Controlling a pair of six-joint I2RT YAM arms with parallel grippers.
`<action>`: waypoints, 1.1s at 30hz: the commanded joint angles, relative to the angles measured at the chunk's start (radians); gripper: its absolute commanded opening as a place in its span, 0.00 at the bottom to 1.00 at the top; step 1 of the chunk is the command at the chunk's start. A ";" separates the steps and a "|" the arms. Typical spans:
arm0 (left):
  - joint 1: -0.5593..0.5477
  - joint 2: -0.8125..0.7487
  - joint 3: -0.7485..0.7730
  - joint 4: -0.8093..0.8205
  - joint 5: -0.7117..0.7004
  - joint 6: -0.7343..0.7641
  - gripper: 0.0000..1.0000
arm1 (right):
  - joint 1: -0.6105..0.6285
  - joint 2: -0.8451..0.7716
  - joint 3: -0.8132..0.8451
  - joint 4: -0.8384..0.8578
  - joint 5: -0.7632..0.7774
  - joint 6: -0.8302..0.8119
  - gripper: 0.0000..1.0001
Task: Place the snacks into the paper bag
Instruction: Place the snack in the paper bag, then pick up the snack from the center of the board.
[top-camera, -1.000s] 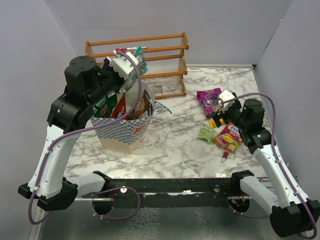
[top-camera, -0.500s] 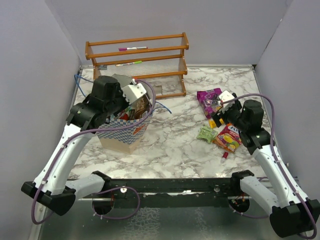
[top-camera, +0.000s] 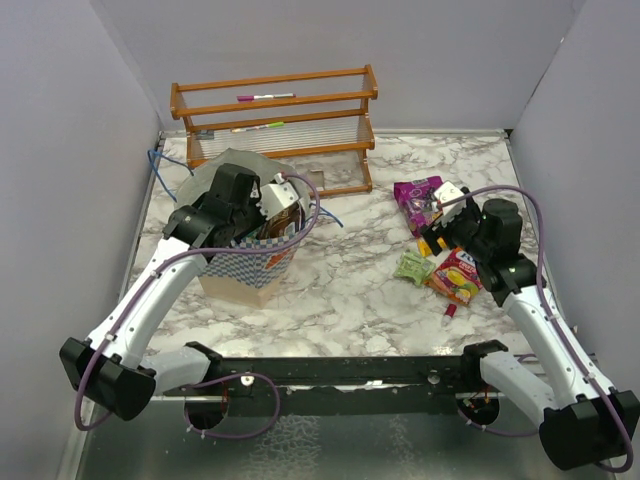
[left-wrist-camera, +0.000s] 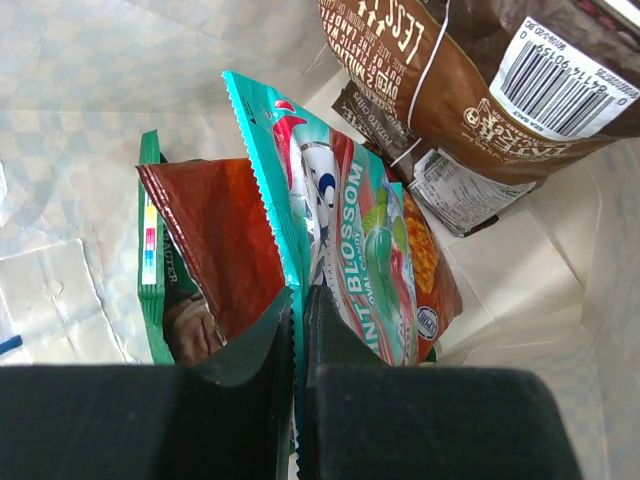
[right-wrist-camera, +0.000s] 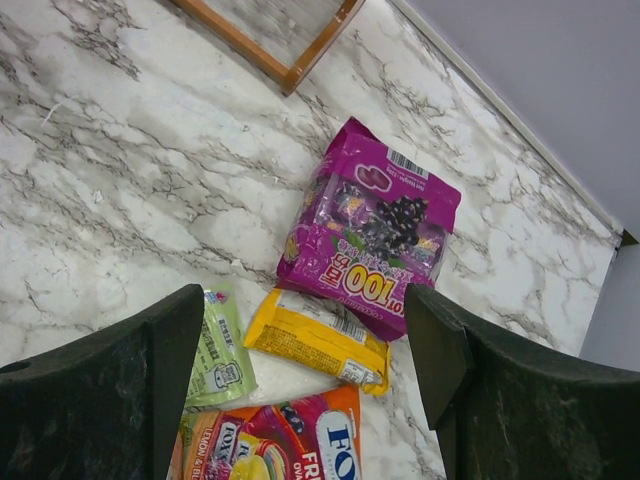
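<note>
Top external view: the blue-and-white checkered paper bag with a tan base (top-camera: 245, 272) is seen standing on the left part of the white marble table (top-camera: 340, 290), in front of the wooden rack (top-camera: 270, 110). The left gripper (top-camera: 276, 200) is lowered into the open mouth of the bag. In the left wrist view its jaws are pressed almost together on the upper edge of the teal crinkly packet (left-wrist-camera: 345, 230), which is held upright inside the bag. Beside this packet a red foil packet (left-wrist-camera: 220, 235) and a green packet (left-wrist-camera: 152, 180) are seen, and a glossy brown bag (left-wrist-camera: 470, 90) is lying above them in that view.

The right gripper (top-camera: 447, 207) is held over the right side of the table with its jaws wide apart, and nothing is gripped between them. Under it, in the right wrist view, a magenta candy packet (right-wrist-camera: 375, 225), a yellow packet (right-wrist-camera: 315, 335), a small light-green packet (right-wrist-camera: 222, 352) and a red-yellow packet (right-wrist-camera: 280, 445) are lying flat on the marble, outside the bag. The yellow packet is touching the magenta one.
</note>
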 joint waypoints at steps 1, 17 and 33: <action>0.005 0.017 -0.021 0.061 -0.071 -0.001 0.01 | -0.005 0.009 -0.007 0.033 0.023 -0.013 0.81; 0.005 0.059 -0.020 0.061 -0.112 -0.006 0.42 | -0.044 0.020 -0.002 0.022 0.060 0.000 0.82; 0.005 -0.012 0.029 0.173 -0.166 -0.045 0.85 | -0.155 0.145 0.071 -0.096 0.135 0.098 0.83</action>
